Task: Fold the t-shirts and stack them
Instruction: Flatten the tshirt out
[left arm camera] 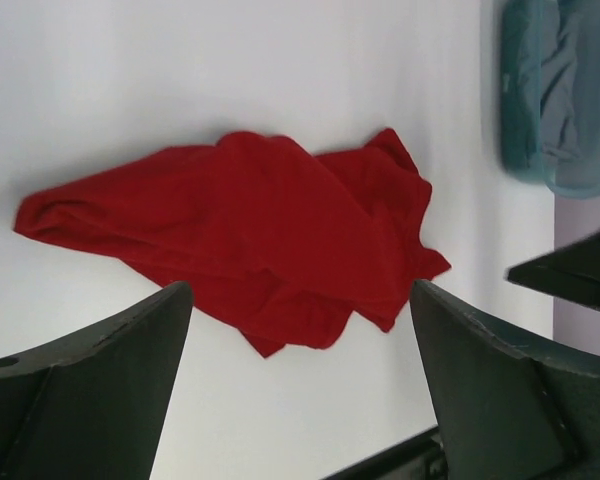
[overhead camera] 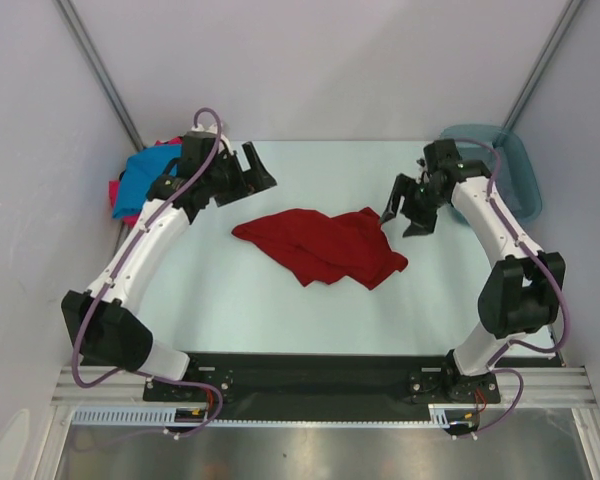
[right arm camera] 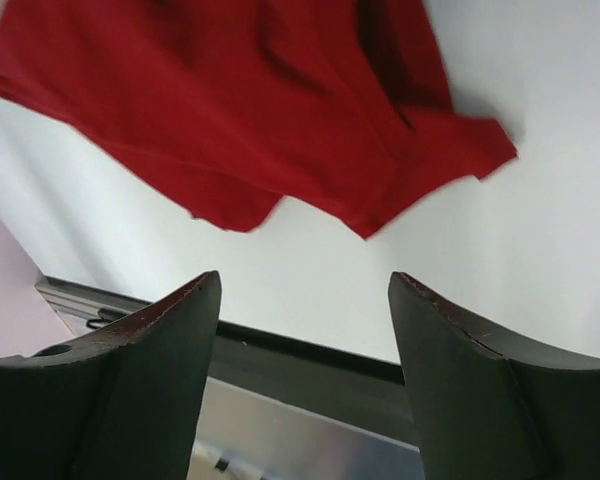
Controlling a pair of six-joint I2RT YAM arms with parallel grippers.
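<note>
While crumpled dark red cloth t-shirt lies centre of pale table, left gripper and right gripper both released, empty. Step likely: flattening. Next: pinch opposite edges, spread.

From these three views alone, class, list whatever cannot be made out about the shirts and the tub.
Blue and pink shirts, top view: partly hidden behind the left arm; their number is unclear.
Teal tub: right arm overlaps it in the top view; left wrist view cuts it off, grey contents blurred.
Red shirt: crumpled, collar unseen; right wrist view cuts it at the top edge.
</note>
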